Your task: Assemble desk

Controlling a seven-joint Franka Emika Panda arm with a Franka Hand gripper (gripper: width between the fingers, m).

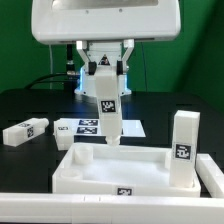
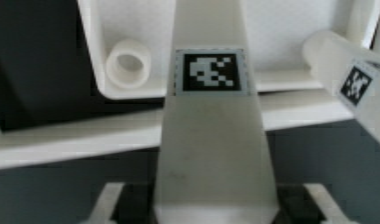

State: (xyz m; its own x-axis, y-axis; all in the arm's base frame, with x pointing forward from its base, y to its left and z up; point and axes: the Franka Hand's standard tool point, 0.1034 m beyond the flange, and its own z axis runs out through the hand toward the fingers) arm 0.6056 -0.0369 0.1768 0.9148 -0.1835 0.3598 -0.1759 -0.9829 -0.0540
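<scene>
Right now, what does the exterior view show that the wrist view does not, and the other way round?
Only the exterior view: a loose leg lying flat at that view's left, and the marker board. Only the wrist view: a clear look into the round opening of a corner socket. Both: the held leg in the pincer, the tabletop and the standing leg.

The tabletop (image 1: 100, 176) and held leg (image 1: 108, 120) look smooth, matt white plastic.

A black table (image 1: 20, 105) under bright, even light, with a plain green backdrop (image 1: 12, 40) behind it.
</scene>
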